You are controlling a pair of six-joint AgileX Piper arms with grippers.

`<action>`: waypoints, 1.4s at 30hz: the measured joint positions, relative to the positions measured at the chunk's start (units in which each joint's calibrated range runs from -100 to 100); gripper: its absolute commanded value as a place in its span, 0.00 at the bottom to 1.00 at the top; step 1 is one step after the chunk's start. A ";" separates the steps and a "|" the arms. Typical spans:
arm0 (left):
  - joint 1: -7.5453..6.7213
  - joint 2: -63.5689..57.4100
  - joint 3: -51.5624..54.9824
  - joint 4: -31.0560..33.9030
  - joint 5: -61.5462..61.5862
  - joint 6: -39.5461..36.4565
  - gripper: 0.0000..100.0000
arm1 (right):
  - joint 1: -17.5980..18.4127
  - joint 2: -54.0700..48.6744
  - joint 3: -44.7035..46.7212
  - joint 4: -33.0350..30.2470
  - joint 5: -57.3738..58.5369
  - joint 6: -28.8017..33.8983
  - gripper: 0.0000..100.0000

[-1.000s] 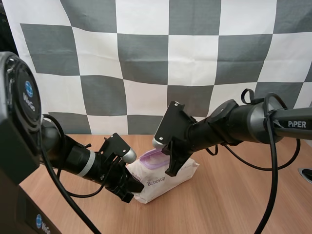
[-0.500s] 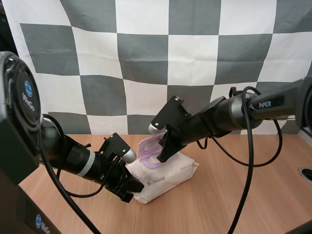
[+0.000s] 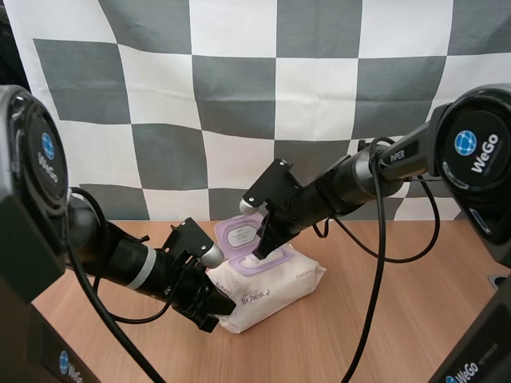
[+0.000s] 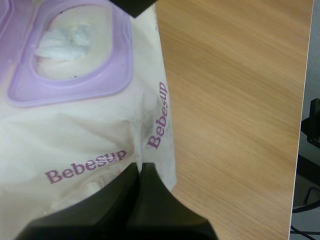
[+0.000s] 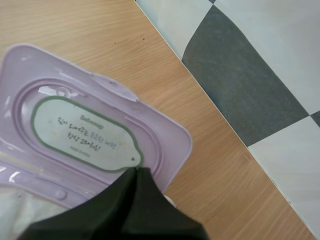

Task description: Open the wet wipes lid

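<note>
Pack of wet wipes (image 3: 297,281): soft white pouch with purple "Bebesup" lettering on the near face, lying flat on the wooden table (image 3: 383,319), creased toward the near left corner. Lid (image 3: 238,235): pale purple, rounded, flipped up and back (hinged along one edge of the frame), standing open, with a green-edged oval label on its inner face. Below it, a purple frame (image 4: 75,90) around the oval opening, with a white wipe (image 4: 62,40) bunched inside.
</note>
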 measured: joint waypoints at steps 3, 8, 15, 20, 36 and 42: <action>0.00 0.00 0.00 0.00 0.00 0.00 0.00 | 0.00 0.30 -0.36 -0.13 0.00 0.00 0.00; 0.00 0.00 0.00 0.00 0.00 0.00 0.00 | 0.17 1.09 -0.92 -0.13 0.00 0.00 0.00; 0.00 0.00 0.00 0.00 0.00 0.00 0.00 | 0.78 1.09 -1.48 -0.13 -0.13 0.00 0.00; 0.00 0.00 0.00 0.11 -0.61 0.00 0.00 | 2.70 1.09 -2.61 -0.02 -2.24 0.00 0.00; 0.00 -4.94 -2.66 3.26 -1.46 -5.72 0.75 | 2.78 -1.84 -2.61 -8.16 -8.36 0.00 0.95; 0.00 -14.61 -9.18 9.87 -1.42 -14.81 0.81 | 2.78 -8.98 -2.61 -13.47 -15.84 3.00 0.93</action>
